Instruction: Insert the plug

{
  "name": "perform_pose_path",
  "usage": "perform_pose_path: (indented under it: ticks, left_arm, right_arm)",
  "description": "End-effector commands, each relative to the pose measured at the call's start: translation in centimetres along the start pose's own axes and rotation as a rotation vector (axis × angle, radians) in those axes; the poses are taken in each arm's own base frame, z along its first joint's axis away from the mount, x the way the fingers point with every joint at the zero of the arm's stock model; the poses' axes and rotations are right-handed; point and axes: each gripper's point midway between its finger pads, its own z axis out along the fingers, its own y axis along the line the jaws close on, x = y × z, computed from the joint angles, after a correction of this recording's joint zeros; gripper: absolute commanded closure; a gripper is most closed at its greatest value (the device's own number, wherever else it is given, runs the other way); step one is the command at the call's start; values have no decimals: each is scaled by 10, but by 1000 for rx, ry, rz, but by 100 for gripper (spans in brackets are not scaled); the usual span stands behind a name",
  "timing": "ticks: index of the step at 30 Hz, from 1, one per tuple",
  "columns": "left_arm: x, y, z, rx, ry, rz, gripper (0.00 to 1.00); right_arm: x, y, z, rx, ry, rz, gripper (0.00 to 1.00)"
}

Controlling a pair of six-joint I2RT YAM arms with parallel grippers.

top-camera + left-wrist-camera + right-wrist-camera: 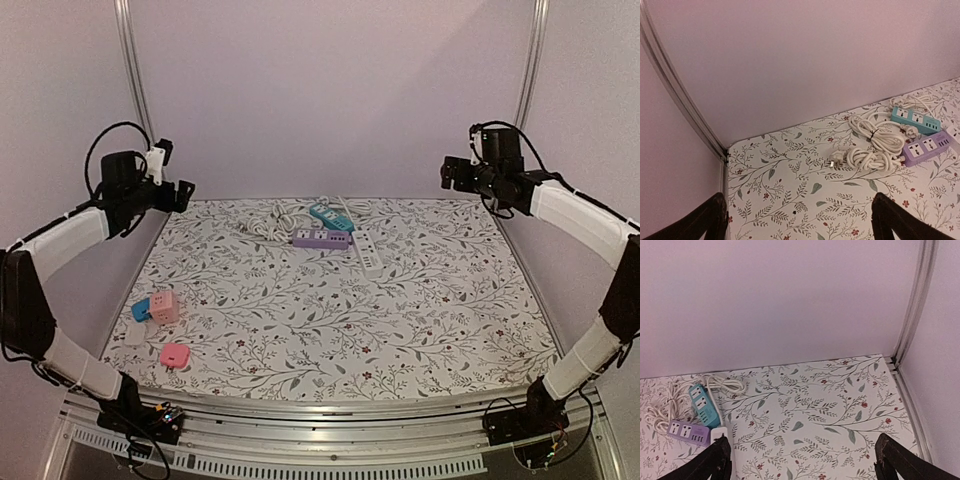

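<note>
Both grippers are wide open and hold nothing: left gripper point(172, 190) is raised over the far-left desk corner, right gripper point(458, 172) over the far-right, with dark flat fingers point(715, 217) at the wrist-view edges. The small white plug point(836, 158) lies on the desk point(400, 330), a matte leaf-and-flower print surface, far centre-left, just beside the bundled, glossy white coiled cable point(872, 145). Oblong plastic purple power strip point(322, 239), teal power strip point(328, 214) and white power strip point(368, 251) cluster by the coils; a boxy pink cube adapter point(165, 306) and a flat rounded pink block point(174, 355) sit near-left.
</note>
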Motion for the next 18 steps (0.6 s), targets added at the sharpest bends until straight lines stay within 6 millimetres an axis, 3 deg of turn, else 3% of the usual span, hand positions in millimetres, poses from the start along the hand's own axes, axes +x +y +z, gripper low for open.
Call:
perform_pose_path:
  ticks: [1,2,3,10,11,15,18]
  left_arm:
    - [34,-29,-46,221,375,127,0]
    - [33,-28,-55,226,410,147,1]
    - [32,-26,-63,224,433,173,0]
    - [77,-22,-106,213,583,287,0]
    - [83,-24,-109,219,593,286,1]
    - [96,-31,-117,246,610,271,0]
    - [98,-34,-118,260,615,255,0]
  right_arm:
    - [86,68,16,-32,419,-123,1]
    - [86,83,17,-40,442,-149,1]
    - [100,95,22,-34,500,-187,1]
    - [162,166,66,-66,678,-311,1]
    - [181,169,76,-58,715,-333,1]
    - [220,164,100,7,775,-370,1]
    - [250,163,106,3,834,-374,1]
